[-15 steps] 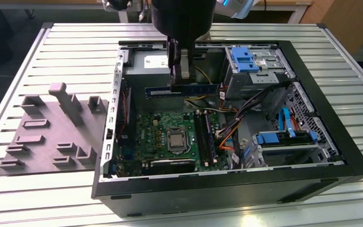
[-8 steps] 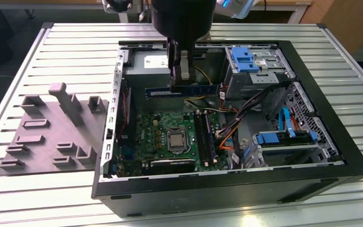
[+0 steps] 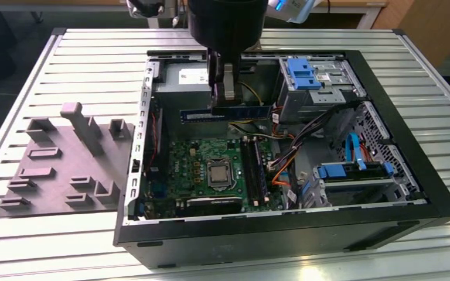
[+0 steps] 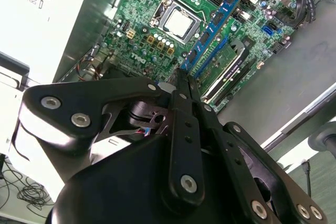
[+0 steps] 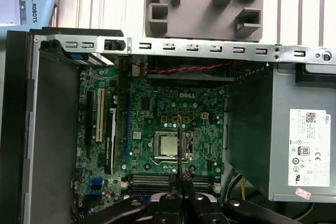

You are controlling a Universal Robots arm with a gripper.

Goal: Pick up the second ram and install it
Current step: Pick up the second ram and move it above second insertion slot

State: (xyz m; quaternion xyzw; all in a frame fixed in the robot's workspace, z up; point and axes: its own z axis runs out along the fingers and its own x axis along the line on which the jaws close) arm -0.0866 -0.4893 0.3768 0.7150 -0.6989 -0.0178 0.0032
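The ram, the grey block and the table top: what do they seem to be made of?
The ram: circuit board, it seems, thin and flat, carrying black chips.
The block: probably plastic, an even matt grey.
The table top: likely metal, pale ribbed slats with a slight sheen.

Open computer case (image 3: 287, 225) on slatted metal table (image 3: 92, 47), grey fixture block (image 3: 61, 170) beside it

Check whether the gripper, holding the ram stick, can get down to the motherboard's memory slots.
Probably yes. The gripper, shut on the second ram, hangs above the open case; the memory slots lie uncovered from above. Cables run close beside them, not across, as far as shows.
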